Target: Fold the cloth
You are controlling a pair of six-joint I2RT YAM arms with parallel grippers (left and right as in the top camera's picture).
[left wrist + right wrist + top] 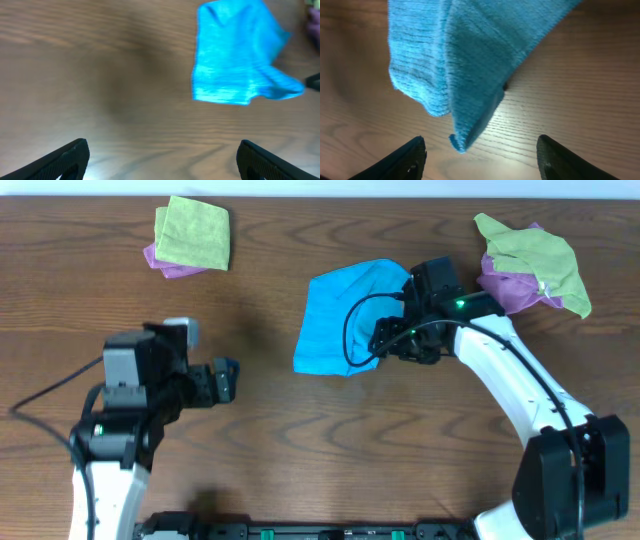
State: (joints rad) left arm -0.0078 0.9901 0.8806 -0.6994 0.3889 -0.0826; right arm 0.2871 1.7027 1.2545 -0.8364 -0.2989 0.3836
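Left gripper (pixel 224 379): spread wide, empty, held over the table (pixel 270 450), well left of the cloth. Cloth (pixel 340 315): blue, lying mid-table, right edge doubled over and rumpled. Right gripper (pixel 383 342): parted over that edge, nothing pinched. Step judged: a corner is to be grasped. Only the top layer should be pinched, lifted low, and laid across so that edges are matched.

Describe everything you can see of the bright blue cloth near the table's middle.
The bright blue ribbed fabric cloth lies rumpled near the centre of the brown wooden table, roughly four-sided. Its right part is doubled over, one pointed corner seemingly raised off the wood with a shadow beneath. The right arm's black end effector sits at that edge, fingers apart, not clamping it.
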